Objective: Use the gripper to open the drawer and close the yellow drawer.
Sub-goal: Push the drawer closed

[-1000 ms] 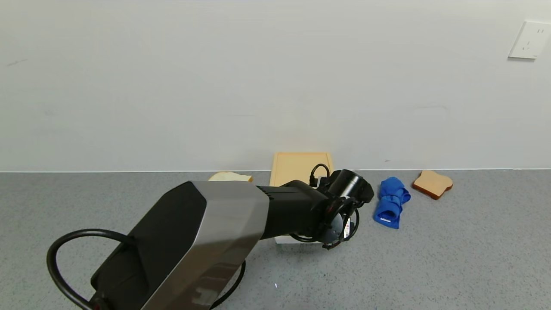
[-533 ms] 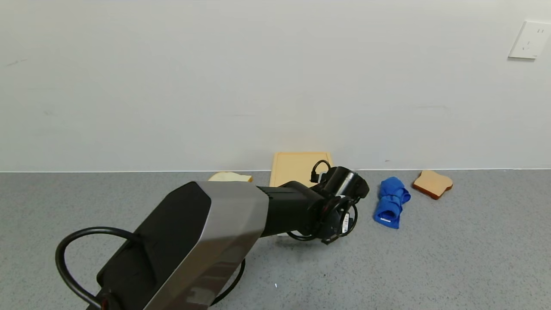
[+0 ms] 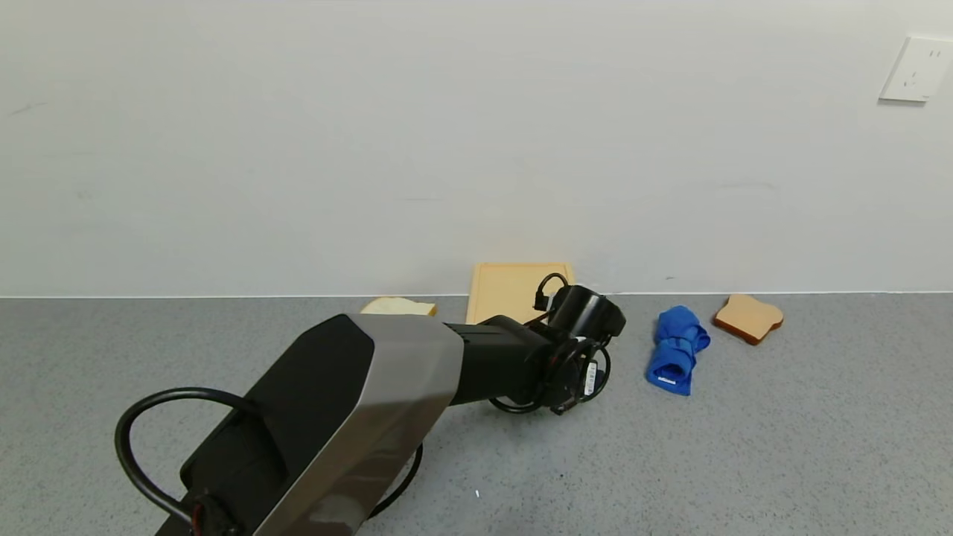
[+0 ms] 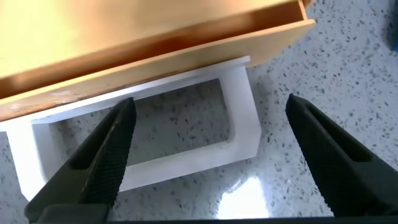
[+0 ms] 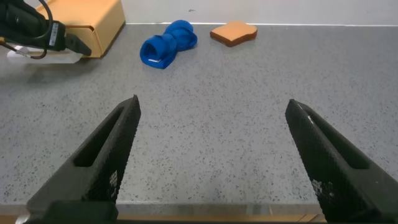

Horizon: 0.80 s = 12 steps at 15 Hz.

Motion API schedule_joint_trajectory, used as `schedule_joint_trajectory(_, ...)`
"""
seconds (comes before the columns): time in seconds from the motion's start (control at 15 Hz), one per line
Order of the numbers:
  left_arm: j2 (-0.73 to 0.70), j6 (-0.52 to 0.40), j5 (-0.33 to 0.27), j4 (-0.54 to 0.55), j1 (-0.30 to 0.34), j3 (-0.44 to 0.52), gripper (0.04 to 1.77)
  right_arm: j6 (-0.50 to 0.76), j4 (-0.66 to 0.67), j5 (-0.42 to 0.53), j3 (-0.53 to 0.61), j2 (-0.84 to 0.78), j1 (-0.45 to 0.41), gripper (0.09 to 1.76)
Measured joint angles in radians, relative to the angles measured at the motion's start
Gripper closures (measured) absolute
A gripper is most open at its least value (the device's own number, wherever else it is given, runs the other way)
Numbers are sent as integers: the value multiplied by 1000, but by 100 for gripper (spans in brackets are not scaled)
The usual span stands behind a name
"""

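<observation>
The pale yellow drawer case [image 3: 514, 289] lies flat against the wall in the head view. My left gripper [image 3: 572, 376] reaches over its near end and hides the drawer front there. In the left wrist view the drawer's yellow front [image 4: 155, 37] and its white loop handle [image 4: 244, 106] lie on the counter. My left gripper [image 4: 211, 165] is open, its left finger against the handle's loop, pushing the drawer in. My right gripper [image 5: 211, 155] is open and empty over bare counter, well away from the drawer [image 5: 93, 18].
A rolled blue cloth [image 3: 676, 348] lies right of the drawer, and a brown bread slice [image 3: 748, 318] lies beyond it. A pale bread slice [image 3: 398, 306] lies left of the case by the wall. A wall socket [image 3: 916, 68] is at the upper right.
My left gripper has moved away from me toward the wall. The white handle that showed under it a second ago has gone back with it and is now hidden in the head view.
</observation>
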Motion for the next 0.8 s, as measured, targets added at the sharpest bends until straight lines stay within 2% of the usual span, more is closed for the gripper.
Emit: schedule_joint_trajectory(0.8, 11, 48, 16, -31, 6, 0, 8, 0, 0, 0, 0, 0, 0, 14)
